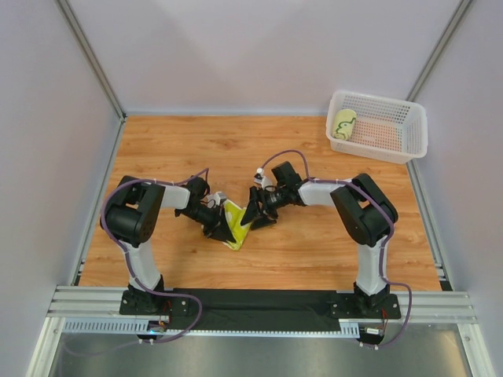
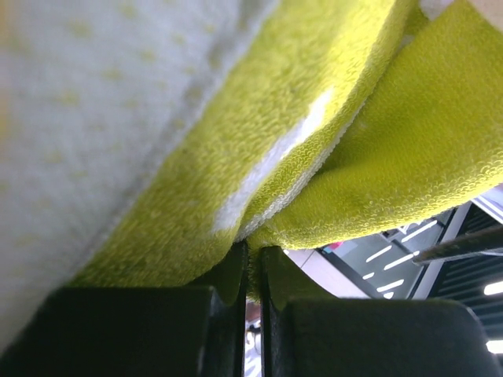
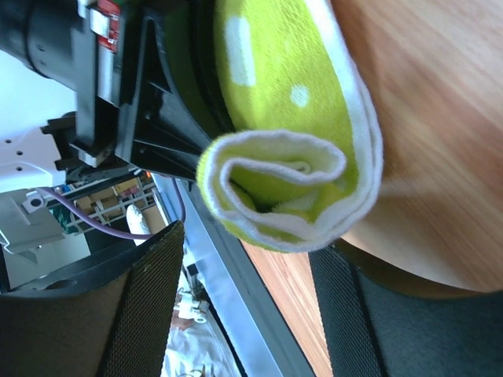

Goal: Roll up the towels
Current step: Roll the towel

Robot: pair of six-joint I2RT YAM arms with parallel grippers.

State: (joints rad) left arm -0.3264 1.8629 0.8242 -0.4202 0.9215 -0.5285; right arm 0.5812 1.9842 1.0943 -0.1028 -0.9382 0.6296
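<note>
Left wrist cam: L fingers (image 2: pixel 157 330) pinched tight on lime towel (image 2: pixel 314 118) edge, cloth spreading beyond them. Right wrist: R fingers (image 3: pixel 149 314) spread apart, not gripping; rolled end of towel just past tips, table (image 3: pixel 440 94) behind. Sticker (image 3: pixel 104 16) on L arm unreadable. Top view, far R corner: white basket (image 1: pixel 373 149) w/ another rolled towel (image 1: pixel 344 123) inside.

Nubbly terry-cloth towel (image 3: pixel 287 86), smooth wood table (image 1: pixel 236 149)

Left end effector (image 2: pixel 253 271) pinches the lime-green towel (image 2: pixel 314 149) edge; jaws nearly touching
</note>
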